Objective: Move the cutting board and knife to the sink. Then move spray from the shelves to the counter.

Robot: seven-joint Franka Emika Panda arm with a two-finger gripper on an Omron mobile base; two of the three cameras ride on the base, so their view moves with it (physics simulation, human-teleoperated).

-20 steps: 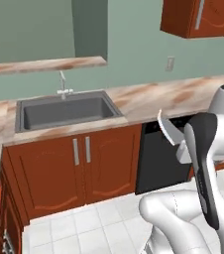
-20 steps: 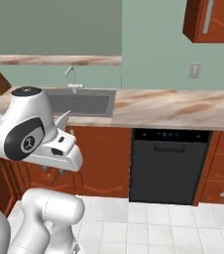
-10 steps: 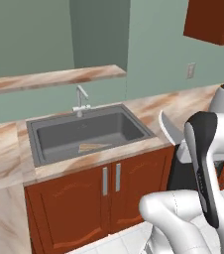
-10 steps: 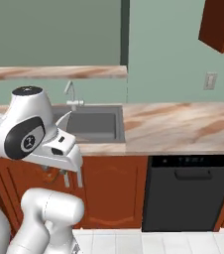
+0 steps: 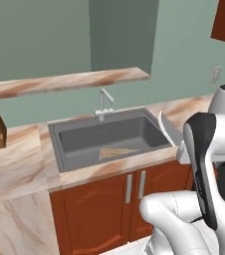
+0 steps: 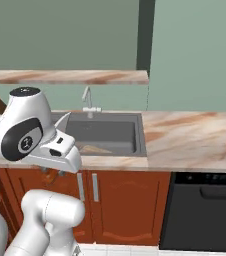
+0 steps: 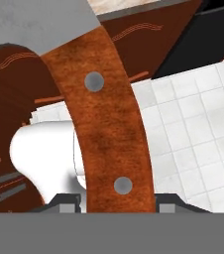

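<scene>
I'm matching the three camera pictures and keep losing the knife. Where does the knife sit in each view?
Left base view: the knife blade sticks up right of centre, just right of the sink.
Right base view: its blade tip rises left of centre, over the sink's left part.
Hand view: its reddish-brown handle runs up the middle, between the gripper fingertips.
Shared landmark: the sink, in both base views.

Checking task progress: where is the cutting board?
In the left base view, the cutting board lies inside the sink, below the faucet.
</scene>
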